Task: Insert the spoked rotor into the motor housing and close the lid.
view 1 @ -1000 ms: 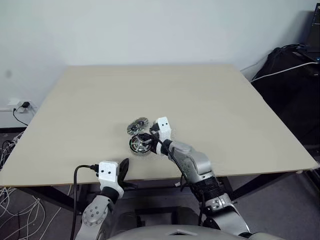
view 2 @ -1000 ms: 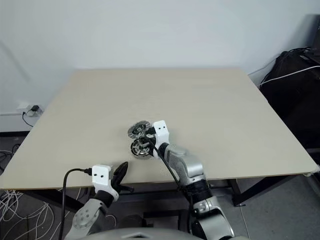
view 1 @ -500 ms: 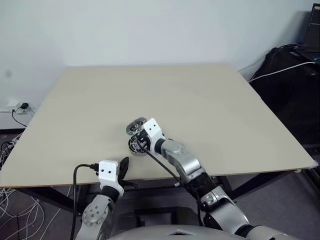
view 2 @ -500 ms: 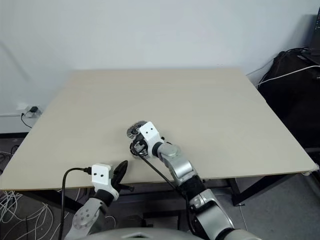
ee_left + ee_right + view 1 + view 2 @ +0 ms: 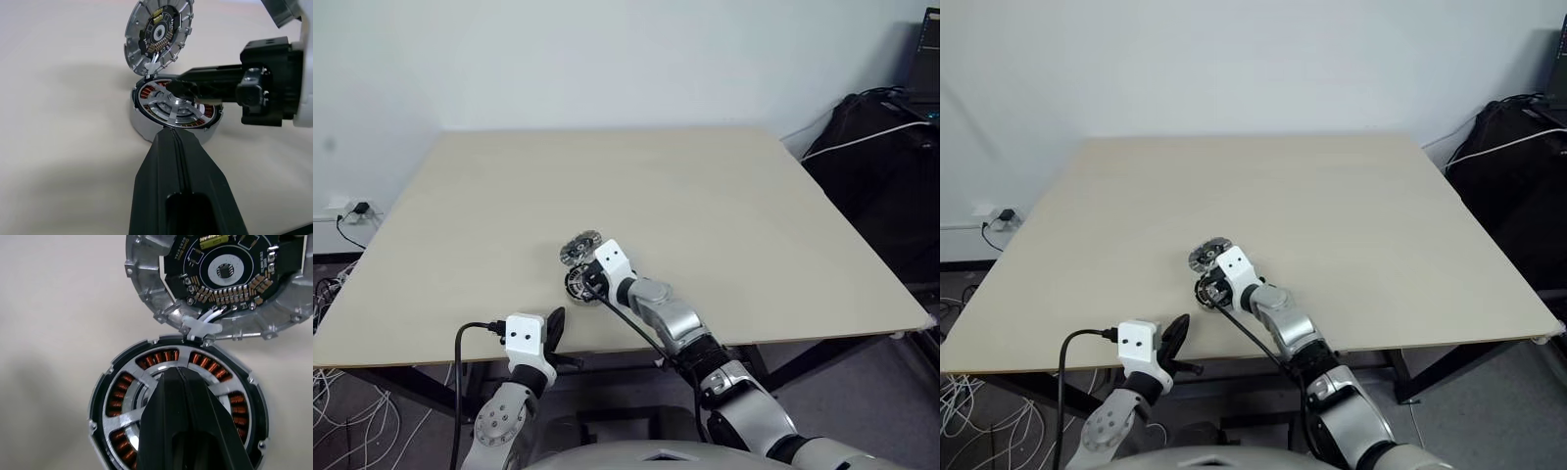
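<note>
The round motor housing (image 5: 142, 125) lies near the table's front edge. The silver spoked rotor (image 5: 215, 382) sits inside it, ringed by copper coils. The hinged lid (image 5: 157, 33) stands open and tilted up at the housing's far side, its circuit board showing. My right gripper (image 5: 177, 374) is shut, with its tips over the rotor's centre; I cannot tell whether they touch it. My left gripper (image 5: 172, 134) is shut and empty. It hovers at the table's front edge (image 5: 555, 323), pointing at the housing's near wall.
The beige table (image 5: 705, 196) stretches wide behind and beside the motor. A black bag with cables (image 5: 886, 147) sits off the right edge. A wall socket and loose cords (image 5: 352, 208) lie beyond the left edge.
My right gripper has dropped and shifted a little left, rolling at the wrist, so its tips now sit over the rotor. The left gripper and the motor have kept still.
</note>
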Available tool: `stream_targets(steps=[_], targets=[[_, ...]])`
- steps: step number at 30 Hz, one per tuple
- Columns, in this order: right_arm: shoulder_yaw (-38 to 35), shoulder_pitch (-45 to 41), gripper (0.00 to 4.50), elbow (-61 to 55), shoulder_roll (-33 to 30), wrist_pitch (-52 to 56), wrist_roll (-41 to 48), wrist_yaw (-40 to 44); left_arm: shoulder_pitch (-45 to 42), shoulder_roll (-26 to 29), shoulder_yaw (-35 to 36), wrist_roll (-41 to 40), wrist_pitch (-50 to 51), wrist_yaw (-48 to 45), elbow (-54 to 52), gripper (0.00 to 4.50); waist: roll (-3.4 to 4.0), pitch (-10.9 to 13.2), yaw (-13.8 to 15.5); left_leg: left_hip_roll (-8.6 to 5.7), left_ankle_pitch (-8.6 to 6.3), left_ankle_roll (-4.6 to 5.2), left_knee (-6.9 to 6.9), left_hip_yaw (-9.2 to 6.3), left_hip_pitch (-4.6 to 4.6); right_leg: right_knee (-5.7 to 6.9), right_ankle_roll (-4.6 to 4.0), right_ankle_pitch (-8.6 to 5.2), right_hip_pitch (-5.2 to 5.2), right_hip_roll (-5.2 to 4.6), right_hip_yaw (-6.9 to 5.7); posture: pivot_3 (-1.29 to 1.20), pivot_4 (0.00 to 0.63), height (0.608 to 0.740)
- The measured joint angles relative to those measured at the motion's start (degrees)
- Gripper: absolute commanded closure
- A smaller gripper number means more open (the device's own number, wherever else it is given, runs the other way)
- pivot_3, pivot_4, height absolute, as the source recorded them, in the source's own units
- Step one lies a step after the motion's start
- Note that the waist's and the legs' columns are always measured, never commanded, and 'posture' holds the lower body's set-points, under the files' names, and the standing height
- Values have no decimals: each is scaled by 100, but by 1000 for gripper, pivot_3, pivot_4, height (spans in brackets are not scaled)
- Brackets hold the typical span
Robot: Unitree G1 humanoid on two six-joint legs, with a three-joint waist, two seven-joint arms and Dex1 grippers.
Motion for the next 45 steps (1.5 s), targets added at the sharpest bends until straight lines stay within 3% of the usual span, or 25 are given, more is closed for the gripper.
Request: stream_targets(steps=[9,20,28,31,40,45], targets=[[-269,134,4486,-855,-88,233,193,53,-120,8,-3,-38,11,-59,7,4500,-1,1,0,-5,0,0,0,0,-7,0,0,0,-8,1,0,0,0,740],[56,149,4486,-432,-77,520,-61,39,-55,2,-5,-39,26,-58,6,4500,1,-8,-24,-4,0,0,-1,1,6,0,-1,-1,3,1,0,0,0,740],[105,238,4486,-929,-363,573,-27,436,-20,-23,-6,-37,23,-54,7,4500,-2,-2,-19,-3,0,2,0,-1,2,1,1,0,0,-4,1,0,0,740],[251,152,3881,-1410,-734,591,-35,856,-74,-41,-9,-37,29,-51,7,4500,-3,-2,-19,-5,-1,2,-2,-2,-1,-1,-1,-1,-2,-2,0,0,0,740],[1097,-13,985,-1813,-1580,474,-444,1744,-115,-78,-42,-32,185,-12,-49,4500,-9,2,-18,-11,0,3,-2,-1,1,-2,-3,-3,0,1,0,0,0,740],[1553,-274,985,-1793,-2040,-85,-930,2166,14,-41,-12,16,127,55,-107,4500,-13,4,-14,-14,0,3,-2,-1,2,-3,-3,-3,-1,2,0,0,0,740]])
